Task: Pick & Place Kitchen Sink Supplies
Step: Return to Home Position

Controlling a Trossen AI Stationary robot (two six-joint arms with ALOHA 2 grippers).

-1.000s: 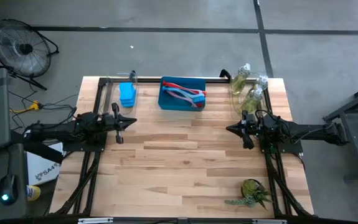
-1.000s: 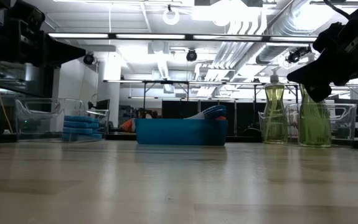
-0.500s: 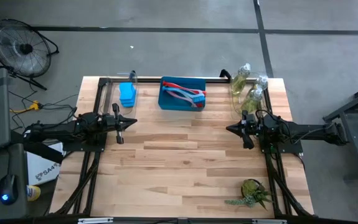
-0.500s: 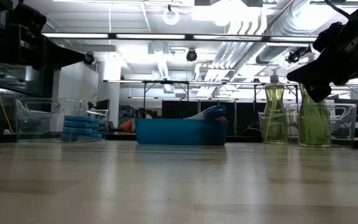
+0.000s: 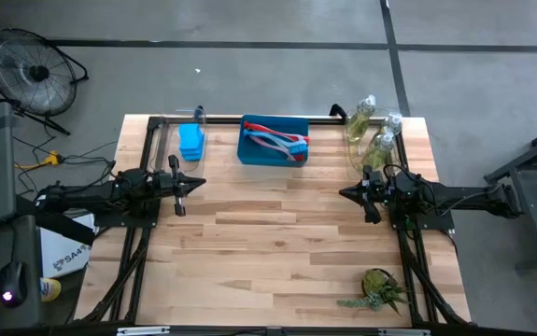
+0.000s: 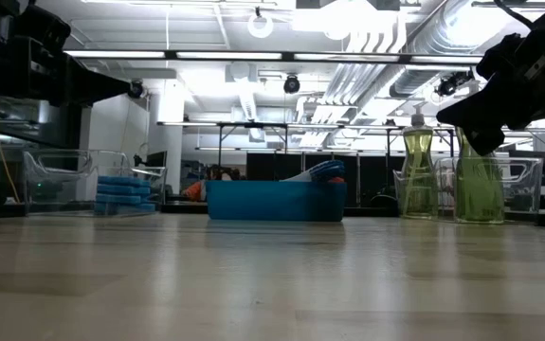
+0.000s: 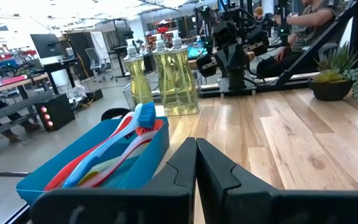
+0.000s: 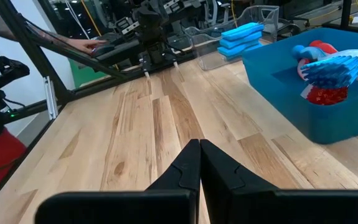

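Note:
A blue tray [image 5: 273,142] at the table's far middle holds pink-red and blue dish brushes [image 5: 277,140], whose heads [image 8: 329,70] stick up above its rim. Blue sponges [image 5: 190,142] lie stacked in a clear bin left of the tray. Clear bottles of yellow-green liquid [image 5: 371,131] stand upright at the far right. My left gripper [image 5: 196,182] hovers shut above the table's left side, near of the sponges. My right gripper [image 5: 345,193] hovers shut on the right side, near of the bottles. Both point toward the table's middle and hold nothing.
A small spiky green plant [image 5: 380,289] sits near the table's near right corner. Bare wood [image 5: 277,243] lies between the two arms. A black frame rail [image 5: 221,119] runs along the far edge. A fan [image 5: 25,70] stands on the floor to the left.

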